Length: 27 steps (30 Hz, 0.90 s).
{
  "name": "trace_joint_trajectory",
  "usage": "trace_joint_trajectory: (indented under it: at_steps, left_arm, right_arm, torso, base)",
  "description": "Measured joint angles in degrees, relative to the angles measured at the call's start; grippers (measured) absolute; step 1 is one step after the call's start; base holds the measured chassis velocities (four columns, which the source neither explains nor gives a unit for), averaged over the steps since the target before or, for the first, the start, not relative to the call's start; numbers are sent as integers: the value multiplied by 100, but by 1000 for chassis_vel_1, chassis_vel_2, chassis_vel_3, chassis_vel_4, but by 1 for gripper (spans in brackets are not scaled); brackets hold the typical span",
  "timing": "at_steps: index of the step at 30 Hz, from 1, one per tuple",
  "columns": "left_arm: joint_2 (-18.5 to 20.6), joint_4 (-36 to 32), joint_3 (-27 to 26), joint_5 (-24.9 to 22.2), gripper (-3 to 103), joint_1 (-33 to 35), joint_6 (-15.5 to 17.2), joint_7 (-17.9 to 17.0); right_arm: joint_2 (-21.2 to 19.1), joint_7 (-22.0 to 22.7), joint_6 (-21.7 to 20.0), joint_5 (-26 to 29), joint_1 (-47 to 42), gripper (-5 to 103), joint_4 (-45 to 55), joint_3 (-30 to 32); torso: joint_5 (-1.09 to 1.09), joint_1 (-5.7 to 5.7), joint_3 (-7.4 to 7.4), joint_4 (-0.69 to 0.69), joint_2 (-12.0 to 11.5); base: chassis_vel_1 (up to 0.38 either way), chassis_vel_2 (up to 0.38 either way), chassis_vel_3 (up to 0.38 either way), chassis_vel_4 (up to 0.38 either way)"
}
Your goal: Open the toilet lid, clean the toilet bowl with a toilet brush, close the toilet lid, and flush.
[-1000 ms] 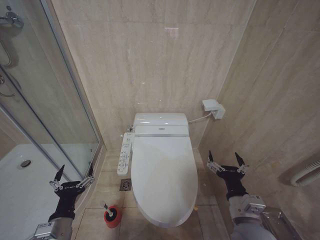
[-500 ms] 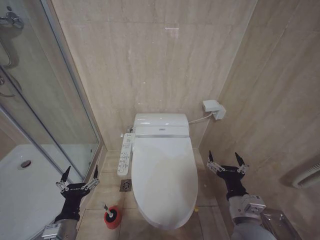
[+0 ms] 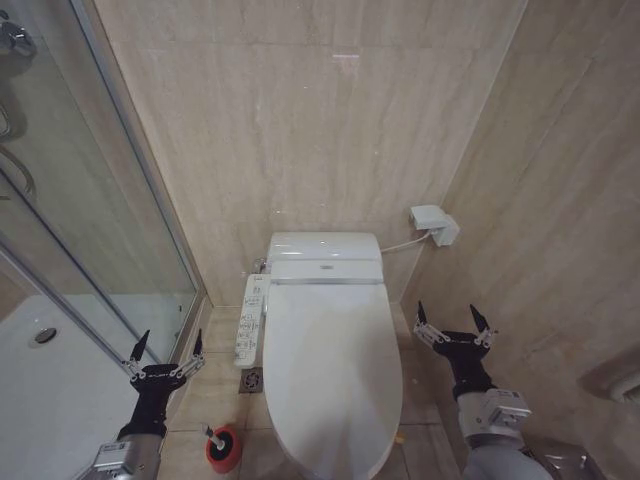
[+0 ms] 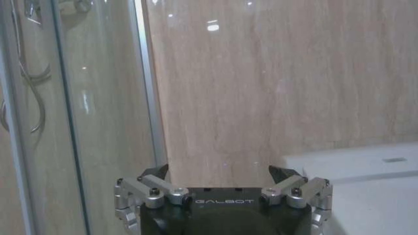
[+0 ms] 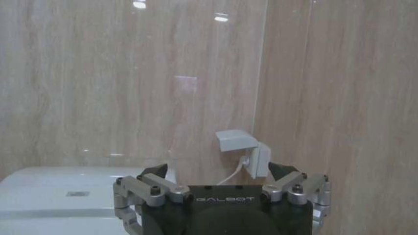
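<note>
Toilet lid (image 3: 330, 375) closed over toilet bowl (image 3: 290, 462); toilet brush (image 3: 222, 446) on floor; left gripper (image 3: 168, 344) and right gripper (image 3: 452, 319) flanking, jaws wide, empty.

White toilet lid (image 3: 330, 375), red brush cup (image 3: 224, 449), beige veined wall tiles (image 3: 300, 130).

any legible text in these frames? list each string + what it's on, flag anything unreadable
"GALBOT": on the black body of the left gripper, left wrist view.
"GALBOT": on the black body of the right gripper, right wrist view.
Unreadable: button labels on the side control panel of the toilet bowl; too small.
Unreadable: small plate on the toilet's rear unit, behind the closed toilet lid.
</note>
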Motion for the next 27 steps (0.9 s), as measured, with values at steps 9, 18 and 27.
trace_joint_trajectory:
  at_steps: [9,18,27]
  left_arm:
    - [23,35,-9,-11,100,-30,-37,34]
    - [19,67,7,-8,100,-40,-57,70]
    - [16,66,-4,-7,100,-36,-78,86]
  right_arm:
    - [0,0,0,0,2,100,0,0]
    - [0,0,0,0,1,100,0,0]
    - [0,0,0,0,2,100,0,0]
  torso:
    - [0,6,2,0,-1]
    - [-1,1,0,0,-1]
    - [0,6,2,0,-1]
  base:
    - [-61,50,67,-49]
    - [-26,20,29,-25]
    - [-30,41,42,-29]
